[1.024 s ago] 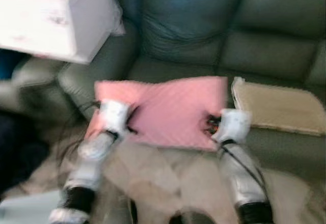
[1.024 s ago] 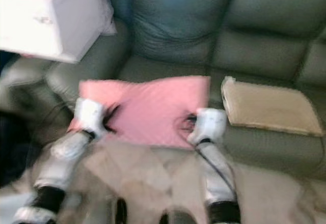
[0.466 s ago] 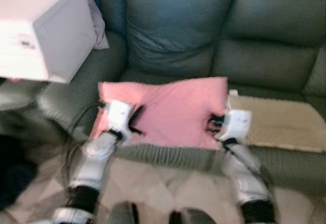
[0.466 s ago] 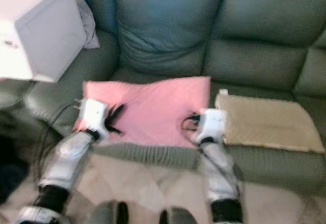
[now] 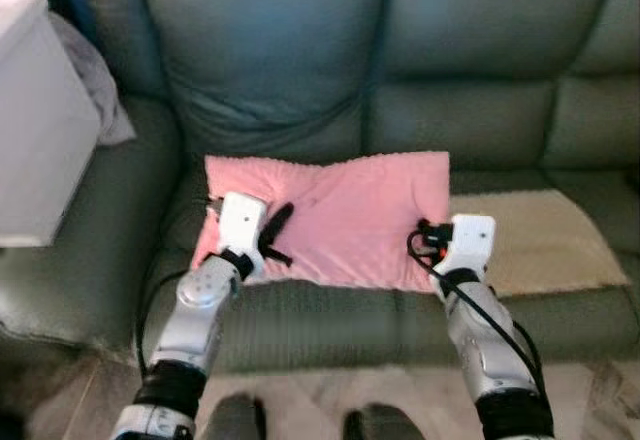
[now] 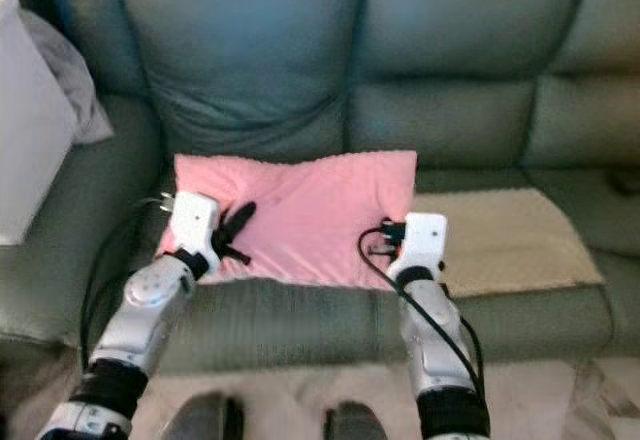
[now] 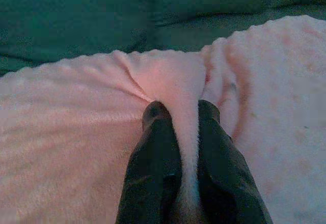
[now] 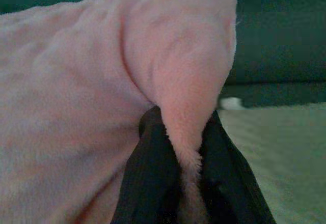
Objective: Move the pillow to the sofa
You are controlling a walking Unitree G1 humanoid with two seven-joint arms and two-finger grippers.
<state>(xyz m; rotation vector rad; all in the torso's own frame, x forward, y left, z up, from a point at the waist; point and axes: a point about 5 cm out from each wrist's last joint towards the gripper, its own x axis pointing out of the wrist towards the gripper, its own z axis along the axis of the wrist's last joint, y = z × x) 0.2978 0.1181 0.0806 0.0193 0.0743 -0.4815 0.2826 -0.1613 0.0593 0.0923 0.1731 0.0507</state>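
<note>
The left gripper [image 7: 181,113] has its two black fingers [image 7: 153,152] pressed together on a raised fold of the pink pillow [image 5: 340,215], the plush fabric squeezed up between them. In the head views this gripper sits at about 8 o'clock on the pillow, near its left edge, with the silver arm reaching up from below. The right gripper [image 8: 181,119] likewise pinches a ridge of the pillow's fleece between its closed fingers [image 8: 147,173]; it grips near the pillow's lower right corner, at about 4 o'clock on it. The pillow is held spread between the two grippers, over the seat cushion of the dark green leather sofa [image 5: 270,50], with its far edge toward the backrest at 12 o'clock and its near edge close to the seat's front lip. Beyond and below the pillow's right edge, at 3 o'clock, a tan mat [image 5: 540,235] lies flat on the neighbouring seat. At 9 o'clock, beyond the sofa's armrest, stands a white box [image 5: 35,130] with a grey cloth [image 5: 100,90] bunched beside it.
</note>
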